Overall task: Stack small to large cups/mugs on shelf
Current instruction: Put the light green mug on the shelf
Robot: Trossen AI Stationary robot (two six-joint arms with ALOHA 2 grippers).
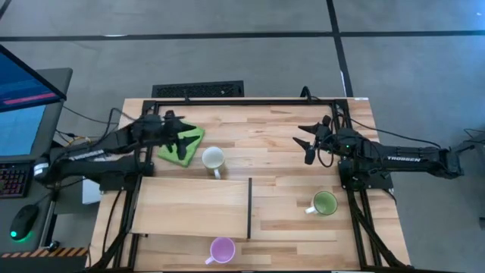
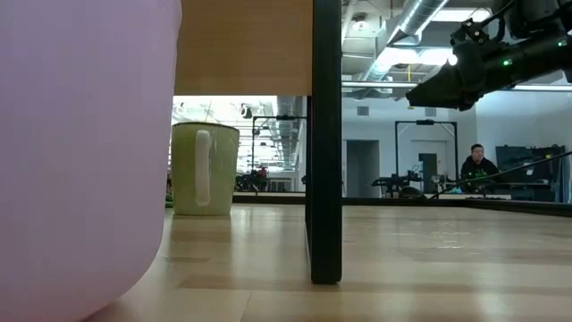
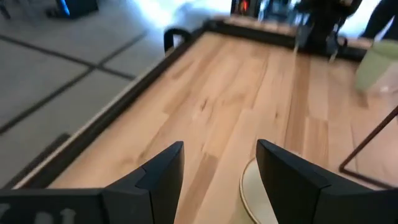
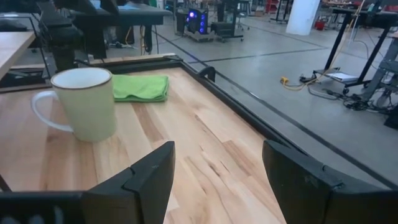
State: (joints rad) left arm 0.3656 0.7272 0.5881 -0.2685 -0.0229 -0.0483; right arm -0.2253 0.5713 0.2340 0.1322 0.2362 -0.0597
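The white mug point(image 1: 213, 158) is being seen upright on the tabletop point(image 1: 288, 144), just beyond the far edge of the shelf point(image 1: 189, 206), with the green cloth point(image 1: 180, 145) lying just to its left. The shelf is being shown as a pale board left of centre, its dark strip point(image 1: 249, 208) along the right edge. The green mug point(image 1: 324, 203) is standing right of the shelf, well apart from it, and the purple mug point(image 1: 222, 249) is sitting at the near edge of the table, just in front of the shelf's near right corner.

The left gripper point(image 1: 184, 139) is being held with fingers spread over the green cloth, near the white mug, gripping nothing. The right gripper point(image 1: 307, 140) is being held open and empty above the far right of the table, beyond the green mug. In the low view, a person point(image 2: 479, 166) is being seen far behind the table.
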